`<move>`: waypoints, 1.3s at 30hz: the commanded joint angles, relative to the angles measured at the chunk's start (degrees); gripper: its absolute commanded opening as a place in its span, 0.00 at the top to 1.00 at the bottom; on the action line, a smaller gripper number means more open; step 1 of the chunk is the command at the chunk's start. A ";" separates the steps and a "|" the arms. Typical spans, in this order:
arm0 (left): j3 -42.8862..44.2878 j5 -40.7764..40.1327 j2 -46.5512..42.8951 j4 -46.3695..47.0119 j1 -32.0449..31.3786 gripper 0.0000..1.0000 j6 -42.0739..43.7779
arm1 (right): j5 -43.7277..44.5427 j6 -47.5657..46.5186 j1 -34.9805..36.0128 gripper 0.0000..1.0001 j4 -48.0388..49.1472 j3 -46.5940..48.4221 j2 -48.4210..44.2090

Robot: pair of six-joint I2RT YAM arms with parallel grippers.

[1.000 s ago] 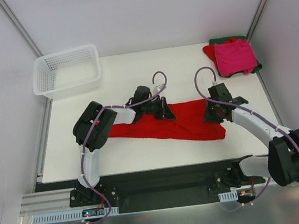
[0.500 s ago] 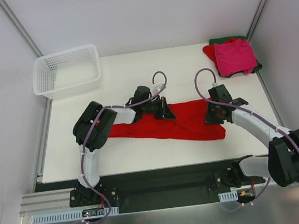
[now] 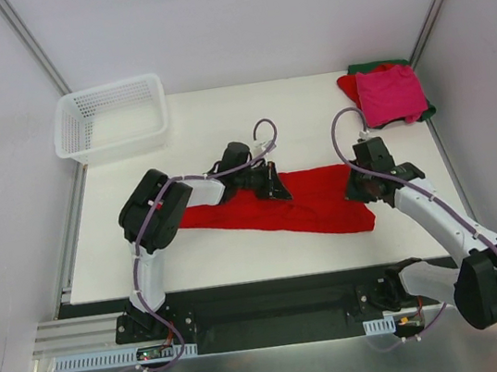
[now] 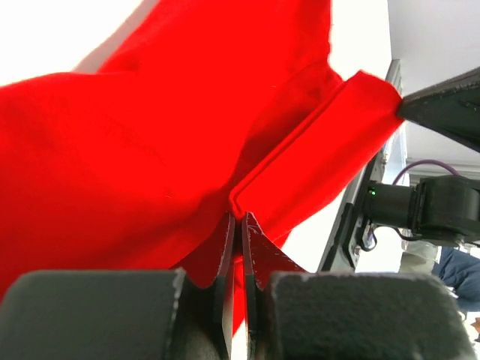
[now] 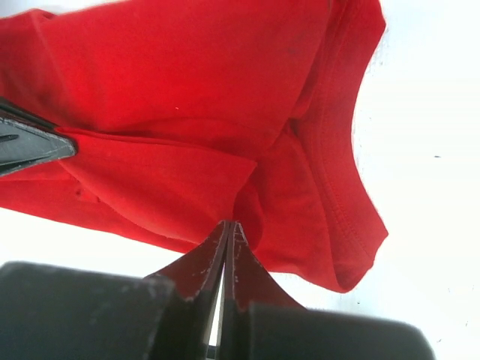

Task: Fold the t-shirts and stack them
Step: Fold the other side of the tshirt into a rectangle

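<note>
A bright red t-shirt (image 3: 271, 209) lies stretched across the middle of the white table. My left gripper (image 3: 279, 187) is shut on a fold in its middle; the wrist view shows the cloth (image 4: 150, 150) pinched between the tips (image 4: 238, 217). My right gripper (image 3: 359, 190) is shut on the shirt's right end, where the cloth (image 5: 187, 112) and its collar band (image 5: 337, 172) hang from the tips (image 5: 227, 225). A folded stack sits at the far right corner: a magenta-pink shirt (image 3: 390, 95) on top of a red one (image 3: 347, 87) and a dark green one (image 3: 369, 66).
A white plastic mesh basket (image 3: 111, 118) stands at the table's far left corner. The table's left edge (image 3: 77, 240) and near edge lie close to the arm bases.
My right arm has risen a little and its gripper has closed. The left arm holds its place.
</note>
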 commanded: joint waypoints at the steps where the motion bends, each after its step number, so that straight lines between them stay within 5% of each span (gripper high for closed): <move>1: 0.02 1.08 -6.82 -1.44 -0.49 1.00 2.05 | 1.66 -1.05 -0.52 0.99 -2.63 3.49 -2.11; 22: 2.48 0.56 -10.44 -6.80 -0.49 1.00 4.16 | 1.83 -2.28 -0.52 0.99 -0.79 5.78 1.22; 39: 6.44 0.20 3.45 -6.54 -0.49 0.95 5.48 | 0.25 -2.81 -0.87 0.94 5.28 2.09 10.02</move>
